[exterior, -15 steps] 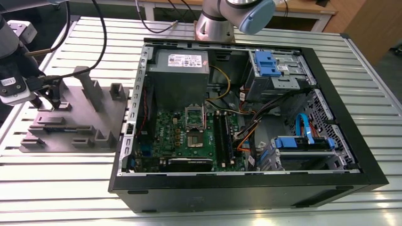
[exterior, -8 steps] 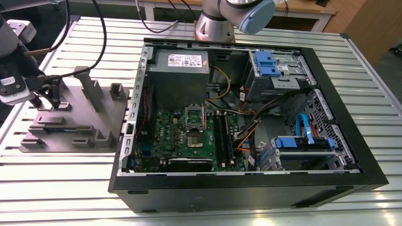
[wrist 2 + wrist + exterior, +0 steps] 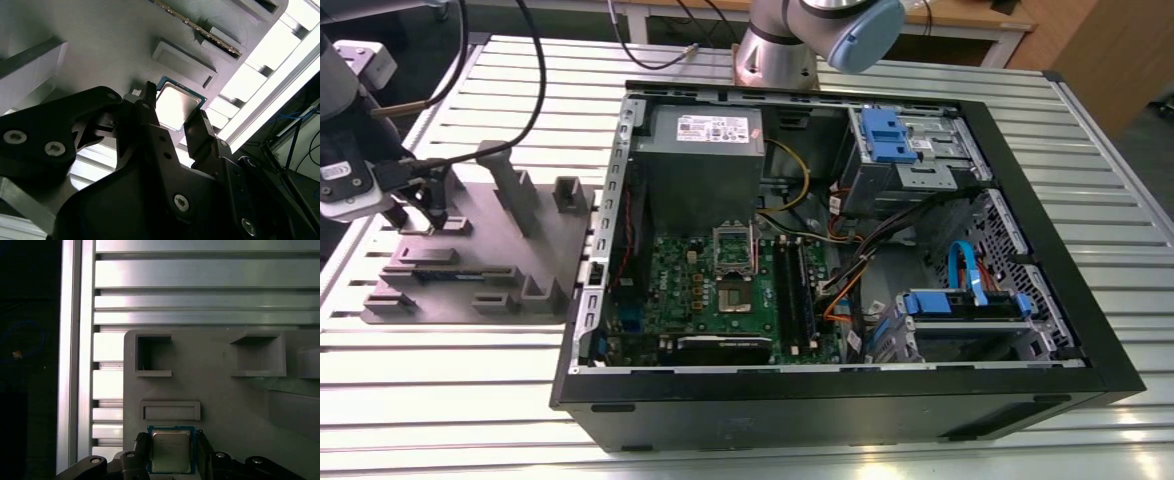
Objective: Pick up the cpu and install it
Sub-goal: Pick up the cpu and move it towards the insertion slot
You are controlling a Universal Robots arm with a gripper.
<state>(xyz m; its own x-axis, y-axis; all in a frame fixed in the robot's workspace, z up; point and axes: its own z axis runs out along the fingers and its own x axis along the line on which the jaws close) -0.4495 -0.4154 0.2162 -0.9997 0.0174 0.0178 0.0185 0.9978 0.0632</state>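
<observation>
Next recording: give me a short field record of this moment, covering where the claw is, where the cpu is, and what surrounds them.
claw: lowered at the cpu, seen in both wrist views
cpu: held between the claw's fingers just above the grey fixture plate, metal top up
fixture plate position: on the slatted metal table, at the exterior view's left of the computer case
computer case: side open, motherboard exposed
task state: cpu in the claw, not in the case

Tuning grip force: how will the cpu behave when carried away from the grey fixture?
The cpu looks rigid and probably light: a thin flat square. Its shiny metal top suggests smooth, possibly slippery surfaces. Held between the claw's fingers, it shouldn't roll.
</observation>
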